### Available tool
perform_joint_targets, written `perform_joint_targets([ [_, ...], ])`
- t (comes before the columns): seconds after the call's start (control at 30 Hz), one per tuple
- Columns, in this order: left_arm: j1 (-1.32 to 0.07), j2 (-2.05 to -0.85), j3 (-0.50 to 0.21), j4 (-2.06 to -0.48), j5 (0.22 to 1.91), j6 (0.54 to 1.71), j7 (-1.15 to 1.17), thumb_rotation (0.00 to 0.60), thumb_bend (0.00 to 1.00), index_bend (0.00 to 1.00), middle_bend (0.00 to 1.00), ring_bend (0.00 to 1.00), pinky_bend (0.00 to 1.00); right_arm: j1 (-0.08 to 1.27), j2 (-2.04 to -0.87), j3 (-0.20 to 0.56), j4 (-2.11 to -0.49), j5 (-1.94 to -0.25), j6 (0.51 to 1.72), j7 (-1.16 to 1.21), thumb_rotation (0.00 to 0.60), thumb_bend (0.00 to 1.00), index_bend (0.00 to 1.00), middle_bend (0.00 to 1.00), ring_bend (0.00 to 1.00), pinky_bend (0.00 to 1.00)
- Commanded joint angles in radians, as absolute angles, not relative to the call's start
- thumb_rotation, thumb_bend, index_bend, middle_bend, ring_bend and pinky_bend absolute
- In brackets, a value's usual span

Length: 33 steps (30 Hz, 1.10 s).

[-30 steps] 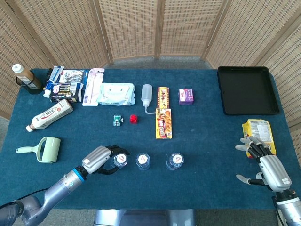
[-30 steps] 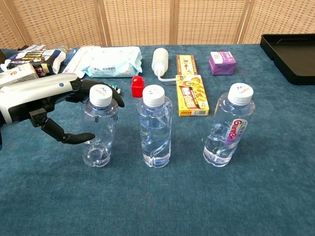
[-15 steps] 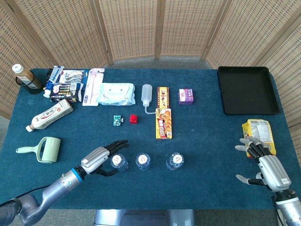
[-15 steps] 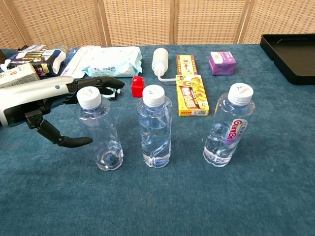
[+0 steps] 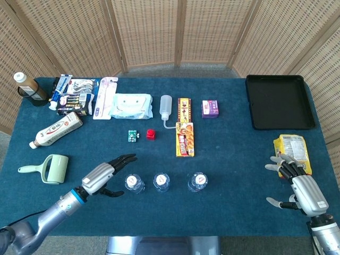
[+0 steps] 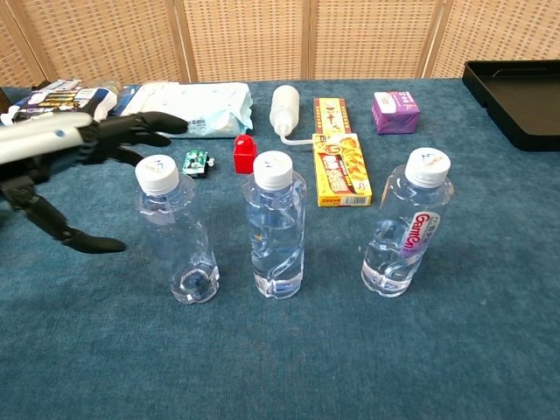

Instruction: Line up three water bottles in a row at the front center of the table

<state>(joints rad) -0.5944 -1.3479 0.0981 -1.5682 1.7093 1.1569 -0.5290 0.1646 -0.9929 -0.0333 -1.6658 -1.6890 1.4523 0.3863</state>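
Three clear plastic water bottles with white caps stand upright in a row at the front centre of the blue-clothed table [image 5: 234,175]: the left bottle [image 6: 178,232], the middle bottle [image 6: 276,227] just beside it, and the right bottle [image 6: 406,226] set a little further off, its label reading in red and blue letters. All three are capped, and a low level of water shows in the bottom of each. The left bottle stands upright. Further back lie a white squeeze bottle with a thin nozzle [image 5: 166,108], on its side, a white wet-wipe pack [image 5: 130,106], a yellow snack box [image 5: 185,139] and a small red block [image 5: 151,134]. The black rectangular tray [image 5: 279,101] at the far right corner holds nothing that can be seen. The left hand [image 5: 103,176] hangs open beside the left bottle, its fingers [image 6: 140,125] spread and apart from the plastic; a second ago those fingers curled round that bottle, and since then they have let go and drawn back toward the robot's left. The right hand [image 5: 297,183] rests open near a yellow crisp packet [image 5: 291,149], unchanged, holding nothing.
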Motion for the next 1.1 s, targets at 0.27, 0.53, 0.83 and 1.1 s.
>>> perform_joint_targets([
  [0.27, -0.515, -1.112, 0.154, -1.67, 1.798, 1.355, -0.556, 0.6, 0.17, 0.0, 0.0, 0.0, 0.1, 0.163, -0.993, -0.037, -1.678, -1.699, 1.455, 0.364, 0.6, 0.0, 0.25, 0.14, 0.05, 0.0],
  [0.53, -0.328, -0.89, 0.163, -1.801, 1.688, 1.566, -0.322, 0.6, 0.05, 0.0, 0.0, 0.0, 0.0, 0.143, -0.984, -0.024, -1.702, -1.68, 1.491, 0.327, 0.6, 0.0, 0.25, 0.14, 0.05, 0.0],
  [0.83, -0.147, -0.857, 0.195, -1.833, 1.623, 1.688, -0.205, 0.6, 0.05, 0.0, 0.0, 0.0, 0.0, 0.103, -0.976, 0.01, -1.724, -1.615, 1.551, 0.245, 0.6, 0.0, 0.25, 0.14, 0.05, 0.0],
  [1.1, -0.05, -0.933, 0.205, -1.799, 1.583, 1.677, -0.116, 0.6, 0.05, 0.0, 0.0, 0.0, 0.0, 0.037, -0.975, 0.059, -1.835, -1.47, 1.621, -0.007, 0.6, 0.0, 0.25, 0.13, 0.05, 0.0],
])
